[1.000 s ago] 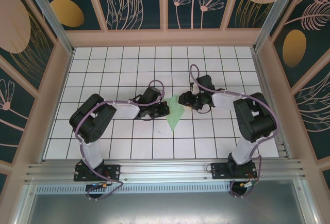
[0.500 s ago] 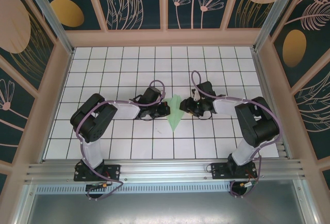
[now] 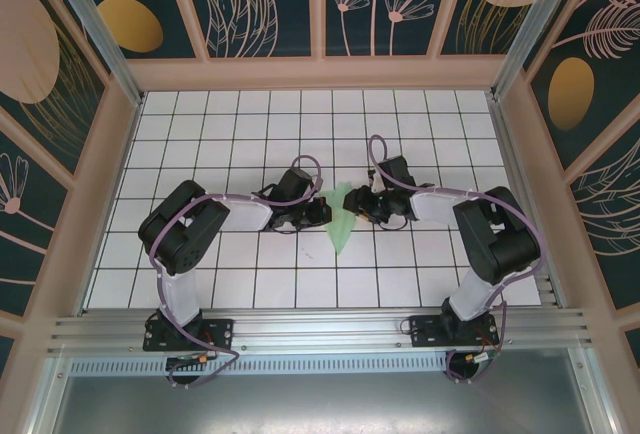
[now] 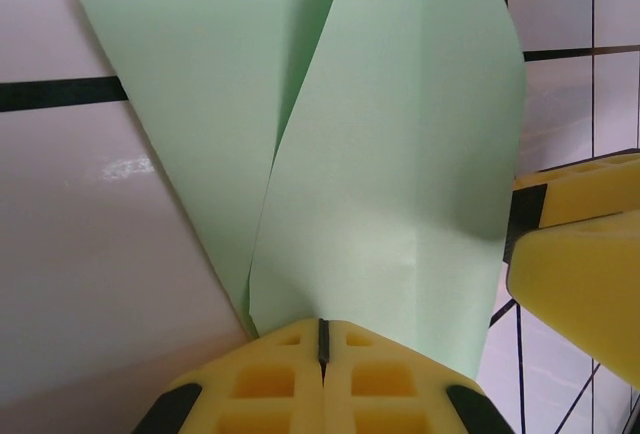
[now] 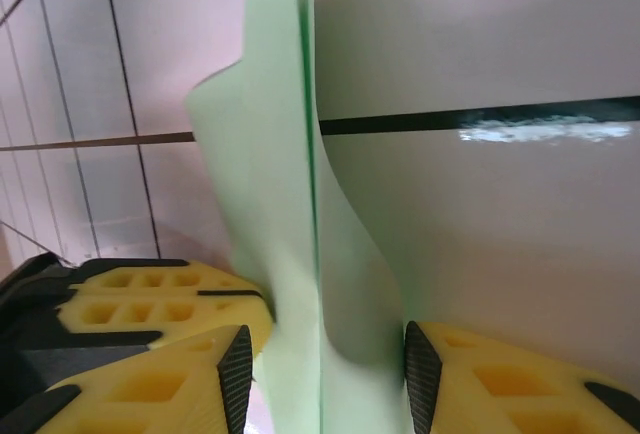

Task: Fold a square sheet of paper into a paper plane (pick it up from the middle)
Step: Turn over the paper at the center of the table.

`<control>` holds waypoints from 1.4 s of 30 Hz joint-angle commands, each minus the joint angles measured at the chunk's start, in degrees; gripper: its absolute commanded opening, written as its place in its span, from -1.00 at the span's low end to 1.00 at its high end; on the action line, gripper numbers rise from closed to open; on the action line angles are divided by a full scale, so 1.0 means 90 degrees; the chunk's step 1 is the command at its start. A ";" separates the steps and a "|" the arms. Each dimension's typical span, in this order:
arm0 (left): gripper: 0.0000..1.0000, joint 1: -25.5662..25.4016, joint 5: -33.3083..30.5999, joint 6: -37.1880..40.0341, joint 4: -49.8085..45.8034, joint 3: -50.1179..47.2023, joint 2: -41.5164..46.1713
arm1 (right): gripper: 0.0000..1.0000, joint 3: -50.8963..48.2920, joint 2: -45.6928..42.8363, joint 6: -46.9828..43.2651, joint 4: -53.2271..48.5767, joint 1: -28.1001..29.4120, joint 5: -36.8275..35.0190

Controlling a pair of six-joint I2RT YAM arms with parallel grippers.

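White gridded table (image 3: 200, 144) lies under both of your arms, with floral panels walling it in. Each arm is bent at the elbow and reaches inward, so the two wrists meet nose to nose at the middle of the table.

Your left gripper (image 3: 318, 213) is clamped tight on the paper plane (image 3: 340, 232); its yellow fingers (image 4: 270, 374) meet with the green fold pinched between them and fanning out ahead. Your right gripper (image 3: 352, 200) stands about half apart, one jaw on either side of the plane's upright crease, just beside the left fingertips.

From above, both wrists flank the plane, and its point sticks out toward the bases. Whether the right pads press the paper is hard to make out.
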State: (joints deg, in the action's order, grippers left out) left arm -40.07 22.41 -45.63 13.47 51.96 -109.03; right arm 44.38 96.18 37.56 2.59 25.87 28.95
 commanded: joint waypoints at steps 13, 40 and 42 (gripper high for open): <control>-0.97 -0.0049 0.0321 -0.0093 0.0253 -0.0217 -0.0327 | 0.05 -0.0016 0.0211 -0.0297 0.0640 -0.0067 0.0547; -0.76 -0.0049 0.0241 -0.0803 0.1669 -0.1028 0.0436 | -0.91 0.0491 0.0941 -0.0954 0.0894 -0.0314 0.1452; -0.56 -0.0040 0.0074 -0.0987 0.1913 -0.1241 0.0703 | -0.94 0.0423 0.0768 -0.0872 0.0964 -0.0351 0.1417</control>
State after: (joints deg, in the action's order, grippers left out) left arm -40.14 24.64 -51.24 26.89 43.05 -106.17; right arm 47.37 104.90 30.15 9.39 23.51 40.62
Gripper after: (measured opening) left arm 0.191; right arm 0.063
